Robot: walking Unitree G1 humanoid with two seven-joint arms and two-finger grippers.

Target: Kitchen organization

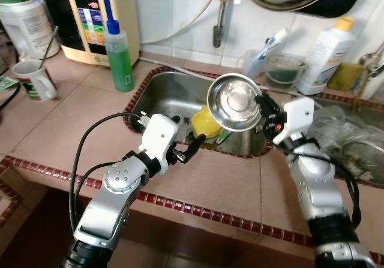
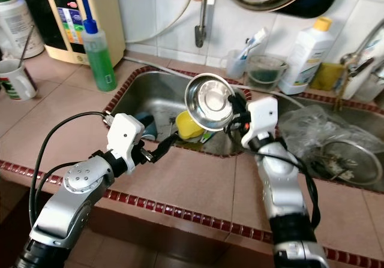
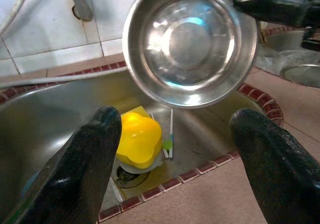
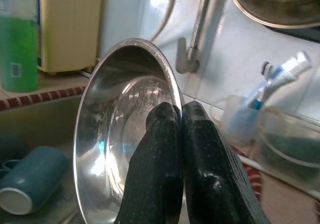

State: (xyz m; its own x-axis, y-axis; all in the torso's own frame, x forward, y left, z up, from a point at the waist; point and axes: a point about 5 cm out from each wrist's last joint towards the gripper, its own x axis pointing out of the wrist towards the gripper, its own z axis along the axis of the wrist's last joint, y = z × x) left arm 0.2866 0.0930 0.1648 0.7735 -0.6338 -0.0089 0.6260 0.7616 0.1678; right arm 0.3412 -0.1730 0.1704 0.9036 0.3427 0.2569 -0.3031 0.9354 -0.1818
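My right gripper (image 1: 262, 105) is shut on the rim of a steel bowl (image 1: 235, 102) and holds it tilted on edge above the sink (image 1: 159, 91), its hollow facing me. In the right wrist view the two fingers (image 4: 170, 149) pinch the bowl (image 4: 115, 129) at its rim. My left gripper (image 1: 193, 145) hovers open at the sink's near edge with nothing between its fingers; its wrist view looks past the fingertips (image 3: 95, 154) at the bowl (image 3: 190, 41). Down in the sink lie a yellow cup (image 1: 206, 123) and a teal mug (image 4: 30, 184).
A green soap bottle (image 1: 120, 55) and a white mug (image 1: 33, 79) stand on the tiled counter to the left. Behind the sink are a toothbrush cup (image 1: 258, 58), a glass jar (image 1: 283, 70) and a white bottle (image 1: 327, 55). A second basin with a plastic bag (image 1: 354, 136) lies right.
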